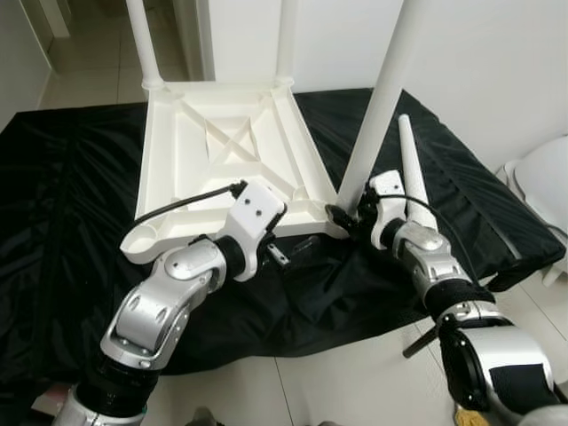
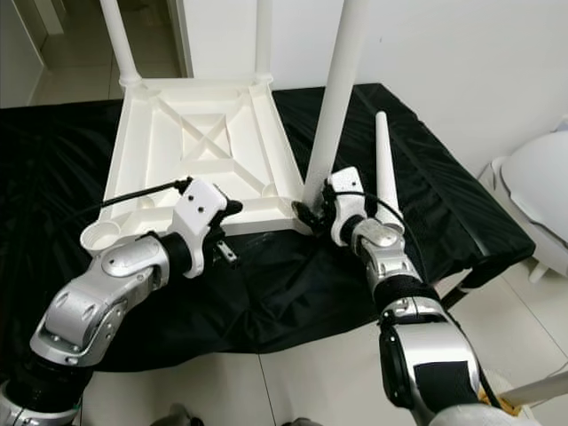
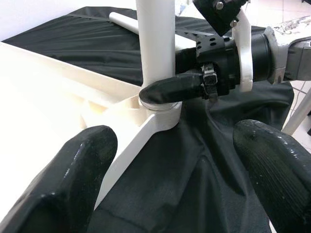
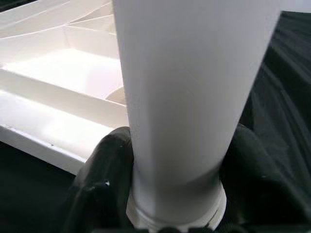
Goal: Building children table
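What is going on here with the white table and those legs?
A white plastic table top lies upside down on a black cloth. Two legs stand in its far corners. The right gripper is shut on a third leg at its base, where it sits in the near right corner socket. The left gripper hovers open at the near edge. A fourth leg lies loose on the cloth, and the near left socket is empty.

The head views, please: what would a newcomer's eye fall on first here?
An upturned white tabletop lies on a black cloth, with legs standing in three corners. The right gripper clamps the base of the near-right leg, the open left gripper waits beside that corner, and a loose leg lies nearby.
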Tool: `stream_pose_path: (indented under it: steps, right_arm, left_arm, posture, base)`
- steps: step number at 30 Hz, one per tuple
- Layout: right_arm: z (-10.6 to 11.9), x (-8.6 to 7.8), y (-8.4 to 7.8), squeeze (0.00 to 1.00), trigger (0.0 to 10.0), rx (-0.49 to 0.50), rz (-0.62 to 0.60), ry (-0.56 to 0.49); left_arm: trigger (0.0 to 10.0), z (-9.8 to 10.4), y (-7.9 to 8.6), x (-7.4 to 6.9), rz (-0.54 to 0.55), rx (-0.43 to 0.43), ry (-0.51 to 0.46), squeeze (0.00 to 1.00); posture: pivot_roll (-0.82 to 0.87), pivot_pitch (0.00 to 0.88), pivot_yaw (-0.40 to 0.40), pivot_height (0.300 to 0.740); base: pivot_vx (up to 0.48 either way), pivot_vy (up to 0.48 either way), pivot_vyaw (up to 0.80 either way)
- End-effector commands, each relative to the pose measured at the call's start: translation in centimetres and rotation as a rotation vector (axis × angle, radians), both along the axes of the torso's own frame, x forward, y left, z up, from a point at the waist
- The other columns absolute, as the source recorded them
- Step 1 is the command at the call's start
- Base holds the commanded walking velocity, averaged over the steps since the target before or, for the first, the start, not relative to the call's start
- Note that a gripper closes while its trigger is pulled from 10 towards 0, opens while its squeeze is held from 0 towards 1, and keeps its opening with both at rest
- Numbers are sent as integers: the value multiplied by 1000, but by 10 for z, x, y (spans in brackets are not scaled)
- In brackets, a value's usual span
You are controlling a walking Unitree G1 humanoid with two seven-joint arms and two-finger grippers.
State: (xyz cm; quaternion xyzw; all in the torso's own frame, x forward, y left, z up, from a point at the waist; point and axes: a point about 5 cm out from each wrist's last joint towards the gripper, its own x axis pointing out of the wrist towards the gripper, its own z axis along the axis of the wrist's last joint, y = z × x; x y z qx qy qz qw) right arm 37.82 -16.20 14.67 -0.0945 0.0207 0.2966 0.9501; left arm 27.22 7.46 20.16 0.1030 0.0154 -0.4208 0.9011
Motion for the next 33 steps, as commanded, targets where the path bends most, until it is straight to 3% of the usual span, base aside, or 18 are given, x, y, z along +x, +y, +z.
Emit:
stream_pose_path:
  steps: [1, 10, 20, 30, 33]
  right_arm:
    - [-3, -1, 0, 0, 0, -21, 27, 11]
    - [-6, -3, 3, 0, 0, -15, 39, 4]
    - [-7, -5, 6, 0, 0, 66, -37, -47]
    - [-4, -4, 11, 0, 0, 149, -200, -74]
    - [-3, -4, 17, 0, 0, 177, -298, -111]
  left_arm:
    - [10000, 1, 2, 0, 6, 7, -4, 0]
    - [10000, 2, 3, 0, 7, 10, -6, 0]
    - [10000, 1, 3, -1, -2, 16, -3, 0]
    - [10000, 1, 2, -2, -7, 15, 2, 0]
    - [10000, -1, 1, -3, -10, 10, 11, 0]
  posture:
    - [-2, 27, -23, 740]
    - [4, 25, -5, 740]
    - [0, 35, -5, 740]
    - [-7, 44, -4, 740]
    - [-14, 49, -6, 740]
  base:
    - [0, 0, 0]
    - [0, 0, 0]
    - [0, 0, 0]
    - [0, 0, 0]
    - [0, 0, 0]
